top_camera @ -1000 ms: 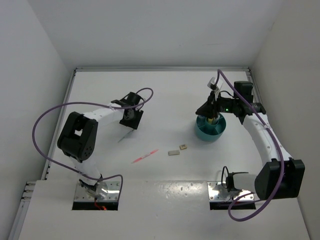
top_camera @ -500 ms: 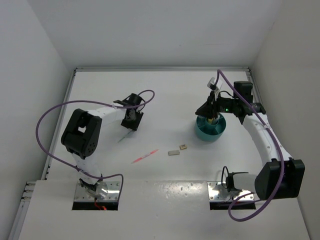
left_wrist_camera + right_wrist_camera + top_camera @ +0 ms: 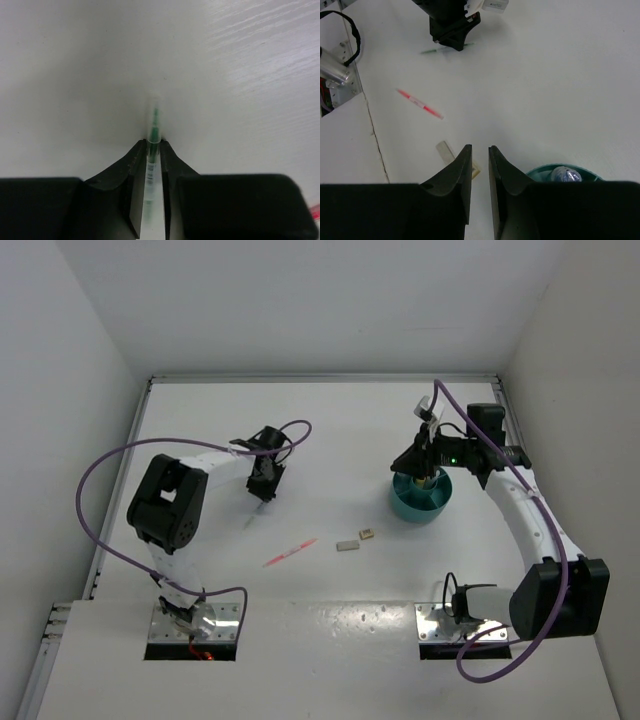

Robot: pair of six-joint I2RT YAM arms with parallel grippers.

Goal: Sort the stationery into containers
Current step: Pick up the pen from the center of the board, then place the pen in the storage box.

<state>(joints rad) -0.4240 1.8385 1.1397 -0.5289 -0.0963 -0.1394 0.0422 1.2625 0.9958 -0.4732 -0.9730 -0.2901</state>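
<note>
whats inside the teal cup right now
In the teal cup, a blue-white marker tip shows. Dividers and something yellow show too; the right gripper hides part of its inside.

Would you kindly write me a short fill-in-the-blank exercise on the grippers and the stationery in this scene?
1. The left gripper is closed around a ___ pen that lies on the table.
2. The right gripper hangs empty above the ___ cup.
3. Between the pink pen and the cup lie ___ small blocks.

Missing words: green; teal; two.
</note>
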